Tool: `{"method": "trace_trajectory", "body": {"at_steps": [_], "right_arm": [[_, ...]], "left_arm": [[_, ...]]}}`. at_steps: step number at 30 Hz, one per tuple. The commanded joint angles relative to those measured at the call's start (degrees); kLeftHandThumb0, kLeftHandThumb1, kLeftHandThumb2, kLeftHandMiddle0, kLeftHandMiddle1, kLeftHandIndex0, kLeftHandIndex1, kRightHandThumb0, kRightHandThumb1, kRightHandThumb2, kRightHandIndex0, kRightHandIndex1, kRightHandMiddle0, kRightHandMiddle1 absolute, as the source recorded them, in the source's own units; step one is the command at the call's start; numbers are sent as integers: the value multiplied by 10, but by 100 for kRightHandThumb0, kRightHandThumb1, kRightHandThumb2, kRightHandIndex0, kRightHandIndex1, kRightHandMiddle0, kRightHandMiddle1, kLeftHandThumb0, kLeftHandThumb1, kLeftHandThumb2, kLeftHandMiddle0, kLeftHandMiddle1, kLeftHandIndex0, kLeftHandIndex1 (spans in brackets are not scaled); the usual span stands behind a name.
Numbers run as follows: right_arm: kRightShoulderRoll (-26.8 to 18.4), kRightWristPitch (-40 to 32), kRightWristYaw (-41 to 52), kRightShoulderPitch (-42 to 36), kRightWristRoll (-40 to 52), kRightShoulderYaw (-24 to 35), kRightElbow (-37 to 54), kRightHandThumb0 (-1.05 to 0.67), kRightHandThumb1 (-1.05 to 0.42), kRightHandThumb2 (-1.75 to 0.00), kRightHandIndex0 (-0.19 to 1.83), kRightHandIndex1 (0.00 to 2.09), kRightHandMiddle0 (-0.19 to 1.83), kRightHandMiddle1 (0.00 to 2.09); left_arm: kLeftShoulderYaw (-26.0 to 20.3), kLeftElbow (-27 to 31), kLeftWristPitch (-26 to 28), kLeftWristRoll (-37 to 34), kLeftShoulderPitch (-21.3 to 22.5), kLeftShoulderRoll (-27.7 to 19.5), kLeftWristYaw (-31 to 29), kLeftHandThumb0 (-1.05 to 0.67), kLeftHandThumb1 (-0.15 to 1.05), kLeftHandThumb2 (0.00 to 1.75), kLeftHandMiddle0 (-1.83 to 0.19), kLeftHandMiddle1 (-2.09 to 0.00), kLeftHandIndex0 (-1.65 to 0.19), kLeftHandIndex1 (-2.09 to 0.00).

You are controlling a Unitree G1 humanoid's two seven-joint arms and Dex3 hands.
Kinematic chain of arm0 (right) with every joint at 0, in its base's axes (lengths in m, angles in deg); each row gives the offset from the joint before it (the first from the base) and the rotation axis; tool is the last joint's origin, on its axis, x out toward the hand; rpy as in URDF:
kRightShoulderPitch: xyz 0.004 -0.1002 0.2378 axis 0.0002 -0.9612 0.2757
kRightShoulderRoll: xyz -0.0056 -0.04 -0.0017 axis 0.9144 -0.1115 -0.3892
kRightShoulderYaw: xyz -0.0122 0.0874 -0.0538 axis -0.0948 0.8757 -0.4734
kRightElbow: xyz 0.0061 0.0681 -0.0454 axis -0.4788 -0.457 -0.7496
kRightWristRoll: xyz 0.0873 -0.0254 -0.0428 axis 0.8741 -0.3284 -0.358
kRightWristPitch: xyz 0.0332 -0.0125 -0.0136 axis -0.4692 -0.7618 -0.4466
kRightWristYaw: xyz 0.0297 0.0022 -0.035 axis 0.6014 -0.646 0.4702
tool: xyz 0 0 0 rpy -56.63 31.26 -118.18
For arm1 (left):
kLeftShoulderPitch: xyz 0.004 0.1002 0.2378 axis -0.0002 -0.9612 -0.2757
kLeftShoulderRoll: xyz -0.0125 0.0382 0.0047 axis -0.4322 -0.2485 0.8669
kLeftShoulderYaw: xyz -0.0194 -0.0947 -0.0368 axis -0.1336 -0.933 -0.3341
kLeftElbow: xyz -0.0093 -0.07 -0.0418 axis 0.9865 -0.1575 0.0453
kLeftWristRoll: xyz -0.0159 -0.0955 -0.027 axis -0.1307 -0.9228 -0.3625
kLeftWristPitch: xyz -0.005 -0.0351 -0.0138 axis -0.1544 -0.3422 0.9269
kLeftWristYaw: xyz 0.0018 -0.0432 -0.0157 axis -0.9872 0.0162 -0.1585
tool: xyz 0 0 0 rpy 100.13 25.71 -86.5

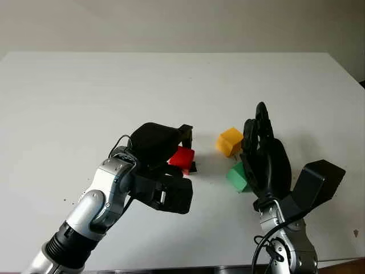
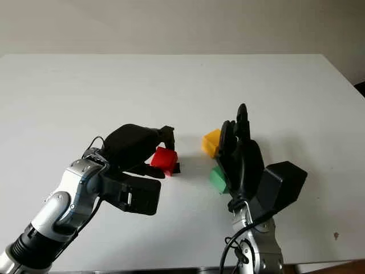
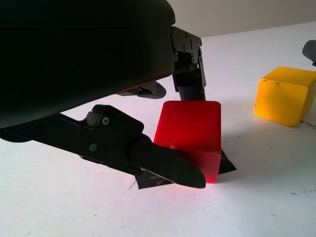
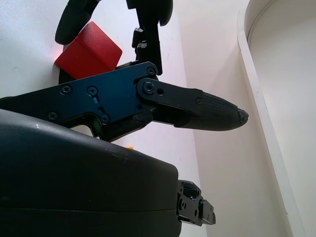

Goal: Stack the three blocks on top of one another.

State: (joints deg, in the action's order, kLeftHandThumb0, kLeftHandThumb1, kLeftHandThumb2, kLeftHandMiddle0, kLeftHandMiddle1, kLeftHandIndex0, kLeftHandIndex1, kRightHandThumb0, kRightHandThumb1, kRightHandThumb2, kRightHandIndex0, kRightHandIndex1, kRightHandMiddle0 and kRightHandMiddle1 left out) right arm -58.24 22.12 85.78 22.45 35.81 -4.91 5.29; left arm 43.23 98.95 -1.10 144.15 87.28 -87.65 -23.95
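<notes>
The left robot hand [image 1: 171, 162] has its fingers [image 3: 163, 165] closed around the red block [image 1: 182, 157], which sits on the white tabletop [image 1: 85, 97]. The grip looks shallow to me: smooth, glossy plastic between hard black fingers could twist or slip when lifted, and a skewed cube won't seat flat. The right robot hand [image 1: 263, 160] stands upright and open, holding nothing, higher than the green block [image 1: 236, 177] and yellow block [image 1: 230, 141], too high to nudge them.
</notes>
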Motion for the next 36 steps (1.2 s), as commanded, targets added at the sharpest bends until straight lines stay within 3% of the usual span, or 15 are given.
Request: {"method": "trace_trajectory", "body": {"at_steps": [1,4,5,8,11,19,25,29,32,36], "right_arm": [[1,4,-1,-3,-1,2,8,-68,-105,-62,-19,0,-19,0],[0,2,-3,-4,-3,1,9,-68,-105,-62,-19,0,-19,0],[-2,2,-2,-4,-4,0,9,-68,-105,-62,-19,0,-19,0],[-2,0,-2,-3,-4,0,9,-68,-105,-63,-19,0,-19,0],[-2,3,-1,-3,-3,2,8,-68,-105,-63,-19,0,-19,0],[-5,2,3,-1,0,4,7,-68,-105,-62,-19,0,-19,0],[-8,-4,1,2,2,11,12,-69,-105,-61,-19,0,-19,0],[-19,-4,8,1,7,22,25,-71,-105,-57,-19,0,-19,0],[-36,-9,20,6,15,38,43,-71,-105,-59,-19,0,-19,0],[-80,-32,36,22,7,57,72,-69,-105,-60,-19,0,-19,0]], "left_arm": [[6,1,-3,1,8,-5,-9,-36,105,8,-34,-3,-15,-168],[7,9,-9,4,8,-12,-19,-42,105,8,-24,-1,-8,-176],[8,12,-12,5,8,-15,-24,-52,104,7,-9,-2,8,-141],[12,16,-14,13,10,-20,-43,-65,104,5,10,-4,7,-58],[11,21,-8,15,9,-19,-52,-67,102,5,18,-3,11,-21],[0,30,27,6,4,-7,-66,-64,102,5,19,0,19,-7],[-40,41,35,-38,-13,4,-8,-75,104,9,19,0,19,0],[-94,55,28,-125,-24,9,20,-86,105,19,19,0,19,0],[-158,64,2,-238,-46,18,45,-96,105,52,19,0,19,0],[-212,61,-6,-338,-74,42,87,-90,105,67,19,0,19,0]]}}
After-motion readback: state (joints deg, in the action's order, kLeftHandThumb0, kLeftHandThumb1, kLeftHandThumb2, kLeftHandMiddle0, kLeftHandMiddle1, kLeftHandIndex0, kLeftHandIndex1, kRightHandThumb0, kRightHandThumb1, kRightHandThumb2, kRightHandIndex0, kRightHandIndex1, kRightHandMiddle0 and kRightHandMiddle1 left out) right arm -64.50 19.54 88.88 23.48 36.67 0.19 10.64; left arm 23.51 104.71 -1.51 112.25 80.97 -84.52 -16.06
